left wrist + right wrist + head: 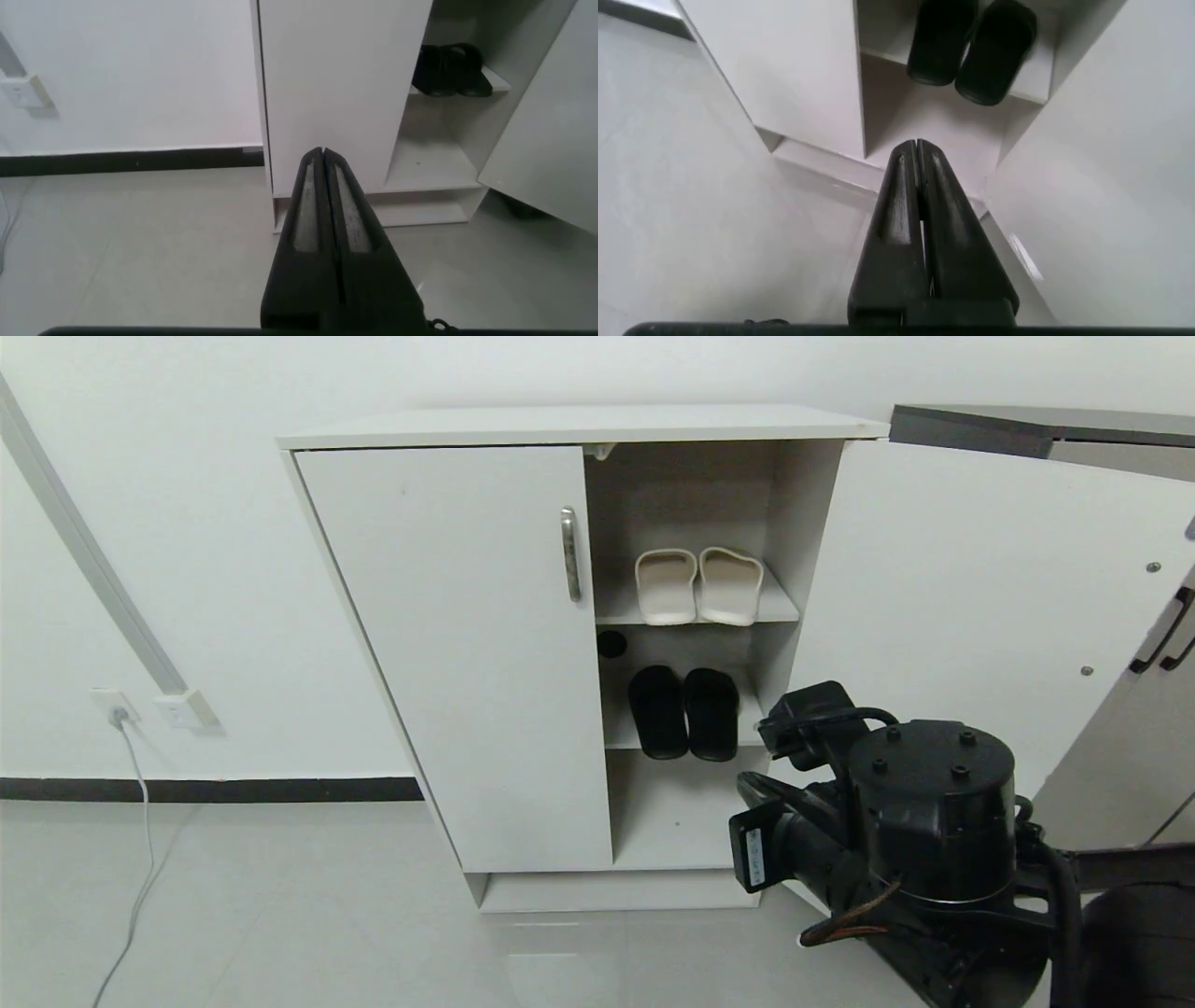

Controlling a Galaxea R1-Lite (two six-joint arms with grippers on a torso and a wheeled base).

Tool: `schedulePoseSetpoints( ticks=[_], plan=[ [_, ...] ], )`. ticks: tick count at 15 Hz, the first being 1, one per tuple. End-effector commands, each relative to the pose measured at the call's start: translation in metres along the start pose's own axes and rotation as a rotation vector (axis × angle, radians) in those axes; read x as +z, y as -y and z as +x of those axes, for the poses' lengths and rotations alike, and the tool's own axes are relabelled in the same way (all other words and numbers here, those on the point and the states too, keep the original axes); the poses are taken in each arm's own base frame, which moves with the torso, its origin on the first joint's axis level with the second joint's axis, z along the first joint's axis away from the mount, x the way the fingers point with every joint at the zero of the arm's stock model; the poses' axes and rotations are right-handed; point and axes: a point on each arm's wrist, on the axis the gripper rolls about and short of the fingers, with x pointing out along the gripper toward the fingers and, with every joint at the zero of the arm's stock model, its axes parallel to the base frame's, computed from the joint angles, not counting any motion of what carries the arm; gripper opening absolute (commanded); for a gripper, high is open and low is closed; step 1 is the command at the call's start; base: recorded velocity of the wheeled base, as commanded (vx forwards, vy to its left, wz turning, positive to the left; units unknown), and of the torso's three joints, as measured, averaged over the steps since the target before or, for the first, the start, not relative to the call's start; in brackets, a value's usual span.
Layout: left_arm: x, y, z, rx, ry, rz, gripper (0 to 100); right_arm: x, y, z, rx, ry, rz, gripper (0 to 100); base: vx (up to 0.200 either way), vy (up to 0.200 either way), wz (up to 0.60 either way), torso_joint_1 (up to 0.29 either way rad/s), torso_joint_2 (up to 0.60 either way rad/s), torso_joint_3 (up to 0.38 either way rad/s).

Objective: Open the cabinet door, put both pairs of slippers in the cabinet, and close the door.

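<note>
1. The white cabinet (579,426) stands on the tiled floor (280,915) against the wall. Its left door (448,653) is shut, with a metal handle (569,553) near its inner edge, and its right door (980,607) is swung wide open.
2. The cream slippers (697,584) lie side by side on the upper shelf (784,611) in the open half of the cabinet, touching each other.
3. The black slippers (684,712) lie side by side on the shelf just below, also close together. Under them is the bottom compartment (672,812).
4. The left gripper (322,152) is clenched, its fingers pressed flat together with nothing between them. It hangs over the floor in front of the shut left door.
5. The right gripper (917,144) is likewise clenched and holds nothing. It sits low over the floor just before the cabinet's base, in line with the open half, between the edge of the shut door and the open door, with the black slippers beyond it.
6. In the head view the right arm (934,803) is in front of the lower part of the open door.
7. A wall socket (114,705) with a pale cable (145,831) sits well to the left of the cabinet, and a grey cabinet (1120,439) stands behind the open door.
</note>
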Motion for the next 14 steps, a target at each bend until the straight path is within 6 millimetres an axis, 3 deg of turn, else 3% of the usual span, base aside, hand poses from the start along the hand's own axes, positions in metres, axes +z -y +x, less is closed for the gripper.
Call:
schedulePoseSetpoints(
  ticks=[1,14],
  plan=[
    [0.0,0.0,0.0,0.0,0.0,-0.001,0,-0.0043,0.0017,0.0017,-0.005,-0.014,-0.007,0,0.0,0.0,0.0,0.0,0.0,0.0],
    [0.0,0.0,0.0,0.001,0.0,-0.001,0,-0.0031,0.0056,0.0047,-0.02,-0.011,-0.001,0,0.0,0.0,0.0,0.0,0.0,0.0]
  ],
)
